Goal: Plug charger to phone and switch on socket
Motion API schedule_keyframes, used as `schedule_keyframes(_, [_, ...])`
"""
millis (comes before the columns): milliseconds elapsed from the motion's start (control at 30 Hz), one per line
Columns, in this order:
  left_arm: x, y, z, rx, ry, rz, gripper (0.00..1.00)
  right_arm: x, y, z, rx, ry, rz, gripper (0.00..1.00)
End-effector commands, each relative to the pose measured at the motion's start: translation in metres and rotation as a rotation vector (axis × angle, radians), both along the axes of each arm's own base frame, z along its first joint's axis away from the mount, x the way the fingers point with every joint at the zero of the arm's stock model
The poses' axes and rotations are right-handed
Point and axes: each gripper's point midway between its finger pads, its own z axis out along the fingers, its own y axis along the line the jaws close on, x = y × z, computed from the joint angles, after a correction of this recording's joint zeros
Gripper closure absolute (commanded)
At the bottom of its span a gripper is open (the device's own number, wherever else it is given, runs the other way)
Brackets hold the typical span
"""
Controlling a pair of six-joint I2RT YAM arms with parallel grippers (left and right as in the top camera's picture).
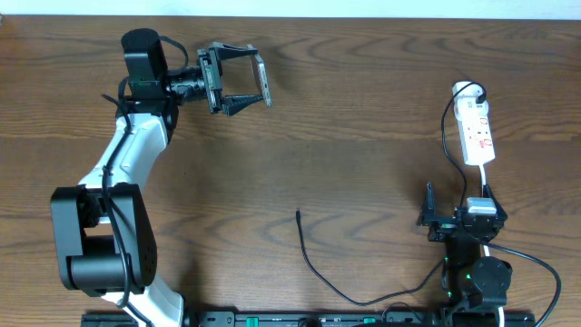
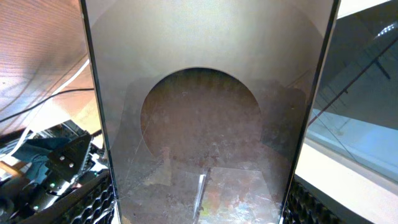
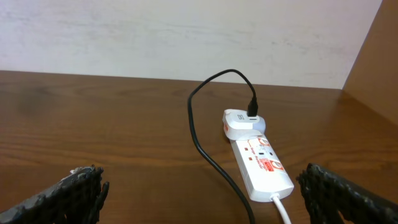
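My left gripper (image 1: 254,80) is raised at the far left of the table and is shut on the phone (image 1: 261,82), gripping its two long edges. In the left wrist view the phone's glossy dark face (image 2: 205,112) fills the space between the fingers. The charger cable lies on the table with its free plug tip (image 1: 298,214) near the middle; the cable runs to the front edge and up to a white adapter (image 3: 239,122) plugged into the socket (image 1: 477,132). My right gripper (image 1: 461,204) is open and empty just in front of the socket (image 3: 261,163).
The socket's white cord (image 3: 281,208) runs back toward my right arm. A wall (image 3: 186,31) stands behind the table's far edge. The right arm's base (image 1: 477,277) sits at the front right.
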Motion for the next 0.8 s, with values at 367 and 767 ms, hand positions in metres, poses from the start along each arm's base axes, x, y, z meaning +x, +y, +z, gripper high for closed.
schedule_keyframes(367, [0.0002,0.0018,0.02,-0.007,-0.015,0.016,0.93,-0.0003,0.0003,-0.0002,-0.013,0.0,0.0,0.01])
schedule_keyframes(767, [0.0001,0.0018,0.0201,-0.007,-0.016,0.015,0.93,-0.0003,0.0003,-0.0002,-0.013,0.0,0.0,0.01])
